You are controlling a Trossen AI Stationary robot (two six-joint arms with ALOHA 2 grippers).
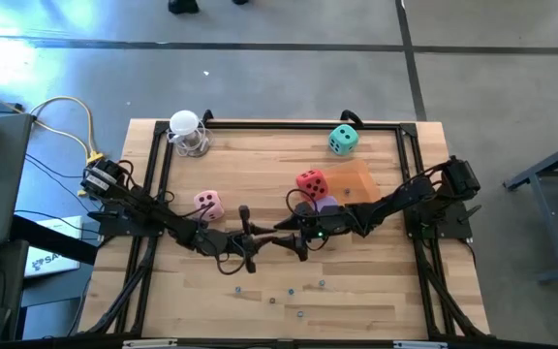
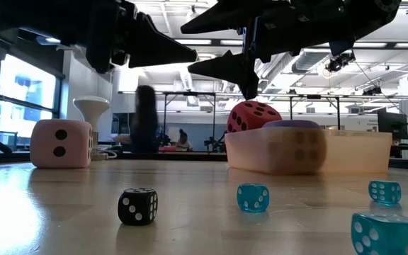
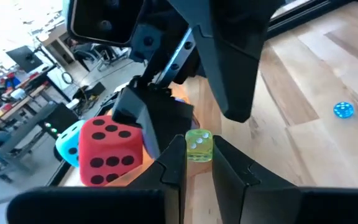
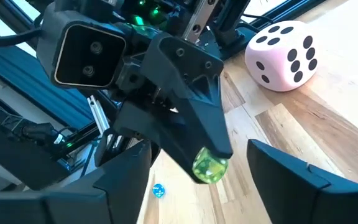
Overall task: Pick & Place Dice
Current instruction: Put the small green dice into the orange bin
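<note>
I read the left gripper as clamped on a small yellow-green die above mid-table. The right gripper faces it, fingers spread. Red die sits in the orange tray.

Pale planked wooden table top: smooth, satin. Red soft matt foam-like die. Small translucent glossy yellow-green plastic die. Dark matt plastic left gripper.
</note>
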